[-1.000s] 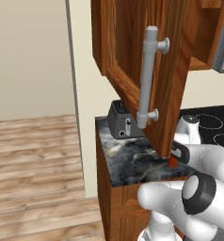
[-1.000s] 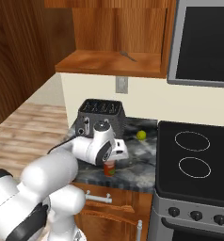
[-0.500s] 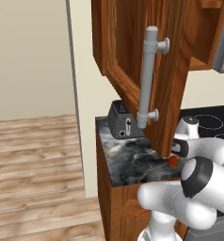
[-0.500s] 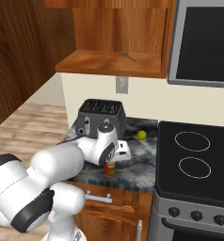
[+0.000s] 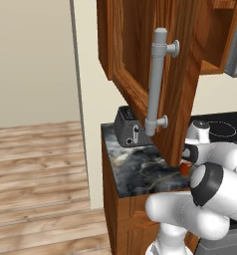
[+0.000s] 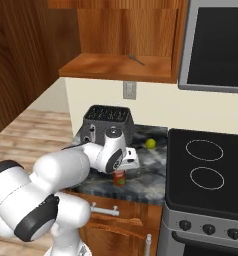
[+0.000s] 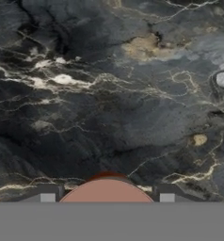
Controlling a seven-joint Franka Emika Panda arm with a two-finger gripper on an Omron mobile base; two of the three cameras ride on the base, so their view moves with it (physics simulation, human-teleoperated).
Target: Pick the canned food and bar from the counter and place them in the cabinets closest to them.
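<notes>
With my gripper (image 7: 107, 197) closing around the short orange-red can (image 6: 119, 177) directly beneath me, an off-centre squeeze could tip it onto the dark marbled counter (image 7: 109, 94).

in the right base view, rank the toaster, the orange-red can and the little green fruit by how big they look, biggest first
1. The toaster, by far the largest.
2. The canned food, under the claw, partly hidden.
3. The green fruit, smallest; it sits farther back on the counter, so distance shrinks it somewhat.
</notes>
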